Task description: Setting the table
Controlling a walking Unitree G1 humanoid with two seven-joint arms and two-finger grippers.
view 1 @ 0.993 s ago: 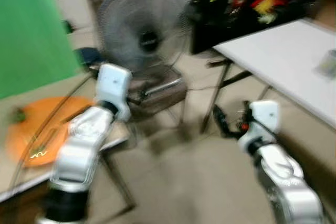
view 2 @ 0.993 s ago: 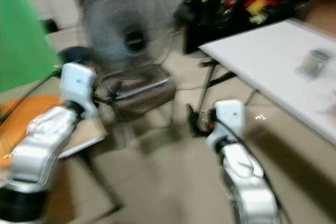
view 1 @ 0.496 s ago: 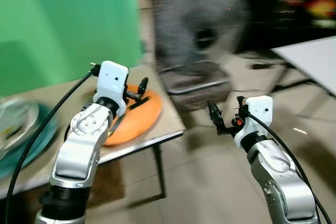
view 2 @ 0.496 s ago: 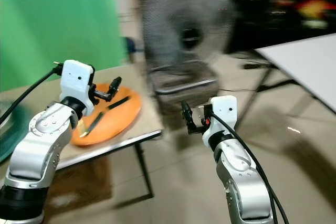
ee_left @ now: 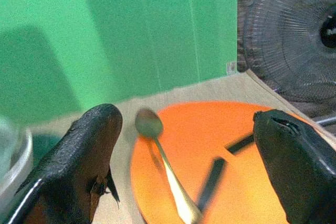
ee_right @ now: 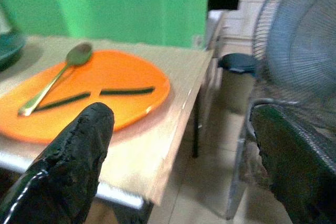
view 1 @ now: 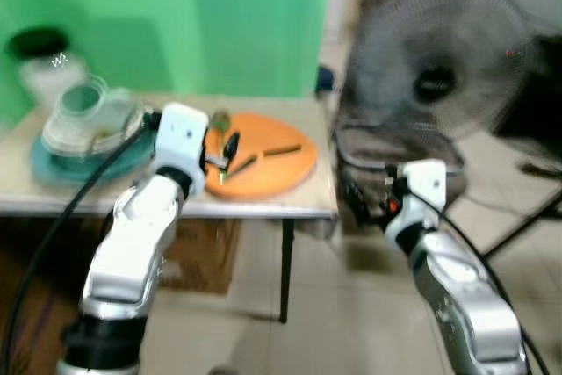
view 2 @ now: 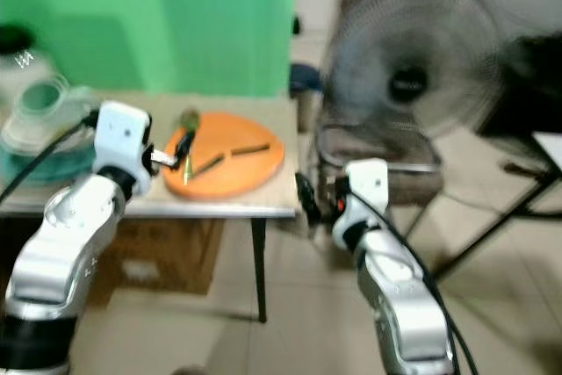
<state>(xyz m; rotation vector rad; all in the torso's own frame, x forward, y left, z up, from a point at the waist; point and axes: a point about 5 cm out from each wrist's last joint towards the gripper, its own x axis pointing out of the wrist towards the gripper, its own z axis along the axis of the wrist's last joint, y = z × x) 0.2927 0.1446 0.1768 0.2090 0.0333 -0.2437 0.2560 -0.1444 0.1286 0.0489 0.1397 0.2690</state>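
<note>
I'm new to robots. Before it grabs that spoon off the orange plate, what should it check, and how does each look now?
1. Spoon in plain sight, lying on the orange plate: ok.
2. Left claw open wide enough: ok.
3. Left claw pointed at the spoon: ok.
4. Two dark sticks lie close by the spoon: not ok.
5. Right claw open, off the table's end: ok.
6. Head view sharp: not ok, blurred.

**Over the orange plate**

The left tool (ee_left: 189, 177) hangs with its two black fingers (ee_left: 79, 161) spread wide, nothing between them. Beyond lies an orange plate (ee_left: 252, 129) on the pale bench (ee_left: 126, 106). A spoon (ee_left: 157, 145) rests with its bowl on the plate's edge, beside two dark sticks (ee_left: 212, 179). A green wall (ee_left: 115, 30) stands behind, a fan (ee_left: 289, 30) to one side.
</note>
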